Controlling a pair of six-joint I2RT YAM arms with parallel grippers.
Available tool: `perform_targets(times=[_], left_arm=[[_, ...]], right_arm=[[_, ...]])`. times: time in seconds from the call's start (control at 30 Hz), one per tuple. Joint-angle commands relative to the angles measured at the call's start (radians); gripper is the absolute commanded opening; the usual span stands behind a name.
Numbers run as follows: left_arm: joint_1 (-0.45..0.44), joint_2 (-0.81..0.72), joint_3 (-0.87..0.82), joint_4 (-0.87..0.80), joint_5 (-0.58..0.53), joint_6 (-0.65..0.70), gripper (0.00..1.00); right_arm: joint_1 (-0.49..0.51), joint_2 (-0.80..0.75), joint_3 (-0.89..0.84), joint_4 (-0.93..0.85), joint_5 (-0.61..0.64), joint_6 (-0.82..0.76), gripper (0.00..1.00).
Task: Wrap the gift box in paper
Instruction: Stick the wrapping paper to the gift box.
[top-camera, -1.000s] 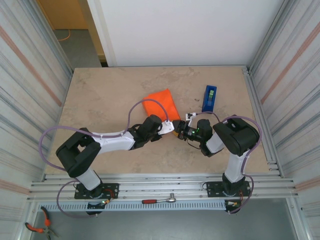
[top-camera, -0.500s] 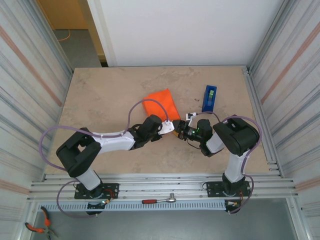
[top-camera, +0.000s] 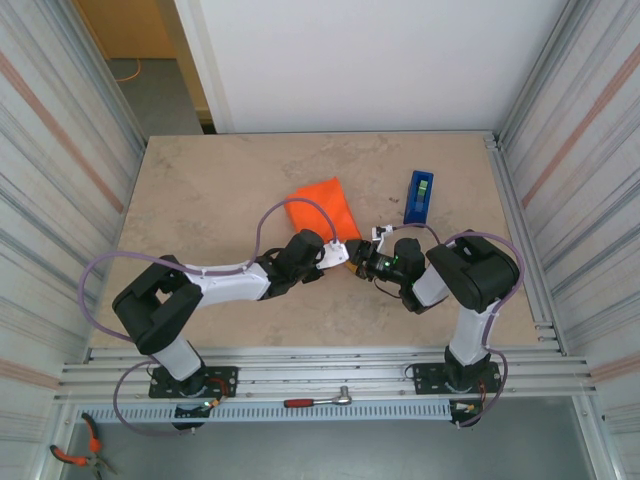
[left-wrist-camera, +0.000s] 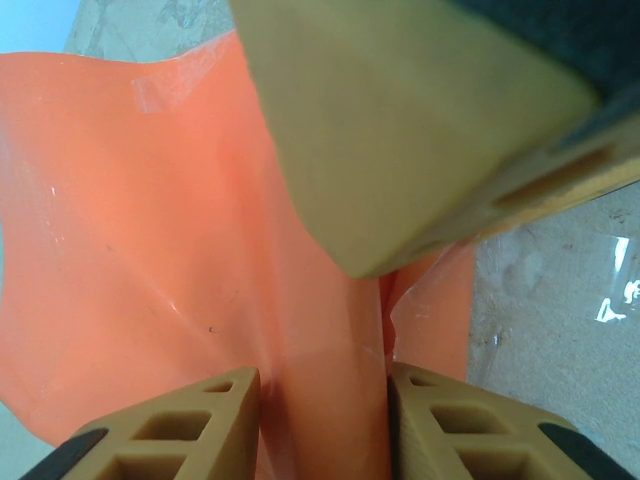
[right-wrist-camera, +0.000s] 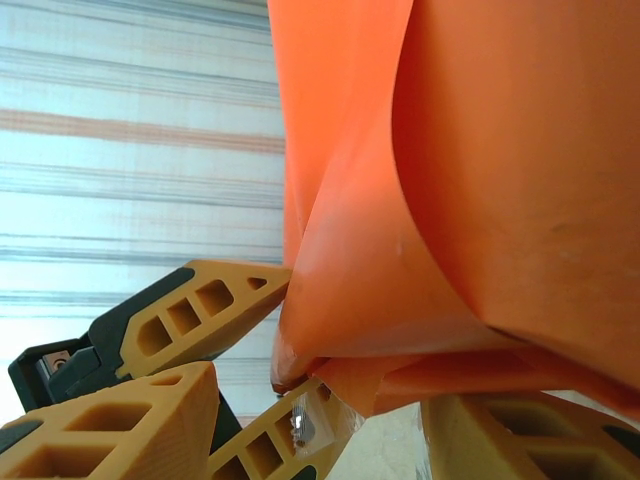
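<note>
Overhead, the gift box (top-camera: 325, 212), covered in orange paper (top-camera: 308, 198), lies on the surface (top-camera: 200, 200) just beyond my left tool (top-camera: 344, 252). Its long axis runs far-left to near-right, with the near end pointing at both tools. The right tool (top-camera: 367, 262) faces the left one, tips nearly meeting. Up close, the left wrist view shows the left tool part open around a paper ridge. In the right wrist view the folded end sits between widely spread fingers (right-wrist-camera: 110, 420), and I cannot tell whether they grip it.
</note>
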Motion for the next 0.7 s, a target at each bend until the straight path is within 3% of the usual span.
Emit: perform_targets(times=[0.0, 0.67], left_arm=[[-0.014, 0.035, -0.003, -0.057, 0.008, 0.01, 0.36], [-0.014, 0.034, -0.004, -0.056, 0.008, 0.011, 0.36]], right_arm=[[0.008, -0.032, 0.011, 0.011, 0.014, 0.025, 0.55], [0.028, -0.068, 0.03, -0.078, 0.033, 0.045, 0.55]])
